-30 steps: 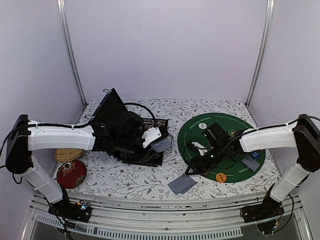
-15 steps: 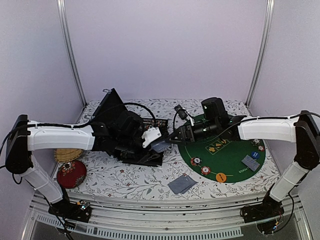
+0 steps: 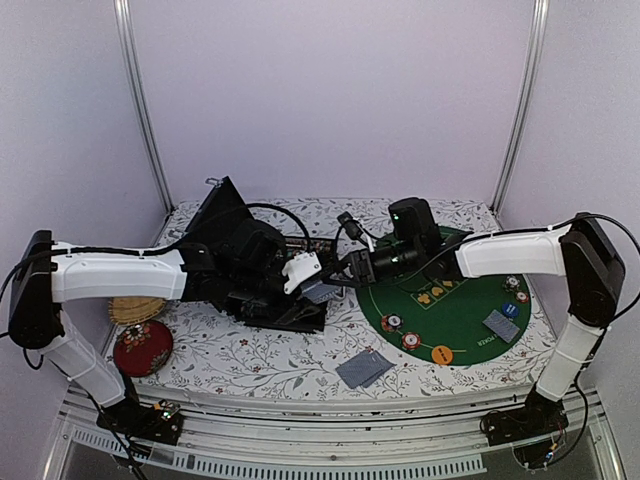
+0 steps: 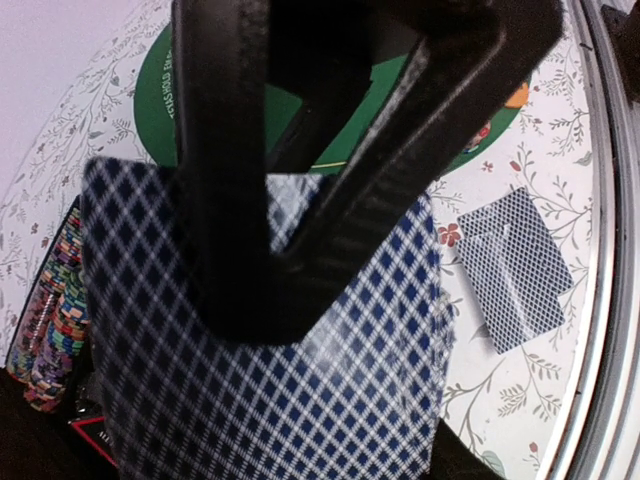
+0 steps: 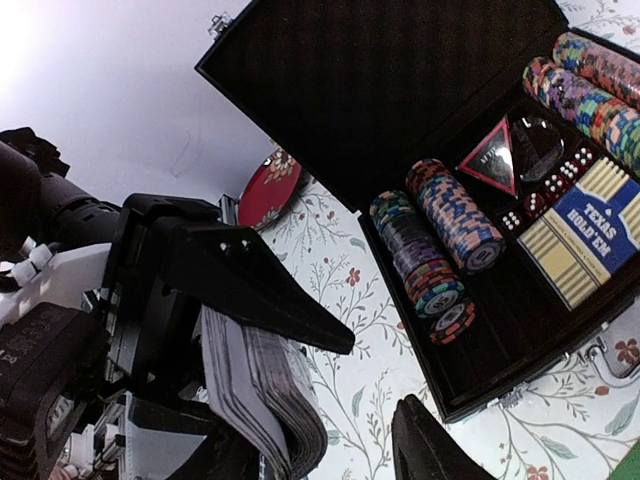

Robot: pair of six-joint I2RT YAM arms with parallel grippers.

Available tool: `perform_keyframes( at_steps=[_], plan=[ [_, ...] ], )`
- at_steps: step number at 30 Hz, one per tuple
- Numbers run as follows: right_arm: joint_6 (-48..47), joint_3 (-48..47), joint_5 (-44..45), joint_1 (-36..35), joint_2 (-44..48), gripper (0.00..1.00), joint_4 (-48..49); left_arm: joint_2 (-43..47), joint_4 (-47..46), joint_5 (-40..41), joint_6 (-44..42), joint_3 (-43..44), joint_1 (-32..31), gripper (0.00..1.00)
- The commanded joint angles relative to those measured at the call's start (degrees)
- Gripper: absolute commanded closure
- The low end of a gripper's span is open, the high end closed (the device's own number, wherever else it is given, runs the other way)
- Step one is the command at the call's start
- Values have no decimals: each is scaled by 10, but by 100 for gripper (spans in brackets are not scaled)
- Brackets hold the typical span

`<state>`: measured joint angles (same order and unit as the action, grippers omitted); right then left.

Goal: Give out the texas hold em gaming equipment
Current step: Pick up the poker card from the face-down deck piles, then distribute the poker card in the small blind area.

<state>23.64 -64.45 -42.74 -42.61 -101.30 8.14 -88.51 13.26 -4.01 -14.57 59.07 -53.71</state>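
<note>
My left gripper (image 3: pixel 312 283) is shut on a deck of blue-diamond-backed playing cards (image 4: pixel 270 380), held just in front of the black case (image 3: pixel 235 255). The deck shows edge-on (image 5: pixel 265 400) in the right wrist view. My right gripper (image 3: pixel 348 270) has reached across to it and stands open (image 5: pixel 385 375) with its fingers either side of the deck's edge, holding nothing. On the green mat (image 3: pixel 450 300) lie four striped chips (image 3: pixel 392 322), an orange disc (image 3: pixel 441 353), a blue disc (image 3: pixel 510 309) and dealt cards (image 3: pixel 498 326). More cards (image 3: pixel 364 369) lie on the floral cloth.
The open case holds rows of chips (image 5: pixel 440 240), dice (image 5: pixel 545 190) and a card box (image 5: pixel 585 245). A red round pad (image 3: pixel 142 347) and a woven mat (image 3: pixel 135 310) lie at the left. A cable (image 3: pixel 275 212) loops behind the case.
My right arm swung from low over the green mat up and left to the deck beside the case. Two chips it covered now show on the mat. The left arm stayed still.
</note>
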Motion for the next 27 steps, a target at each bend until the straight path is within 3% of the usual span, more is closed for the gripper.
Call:
perform_keyframes(
  at_steps=[1,17,27],
  plan=[
    [-27,5,40,6,40,61,-36,9,-1,-5,-4,-2,8,48],
    [-65,-17,76,7,77,95,-130,4,2,-2,-4,0,7,48],
    [-76,-21,79,29,149,98,-164,4,2,0,-3,-2,8,48]
  ],
)
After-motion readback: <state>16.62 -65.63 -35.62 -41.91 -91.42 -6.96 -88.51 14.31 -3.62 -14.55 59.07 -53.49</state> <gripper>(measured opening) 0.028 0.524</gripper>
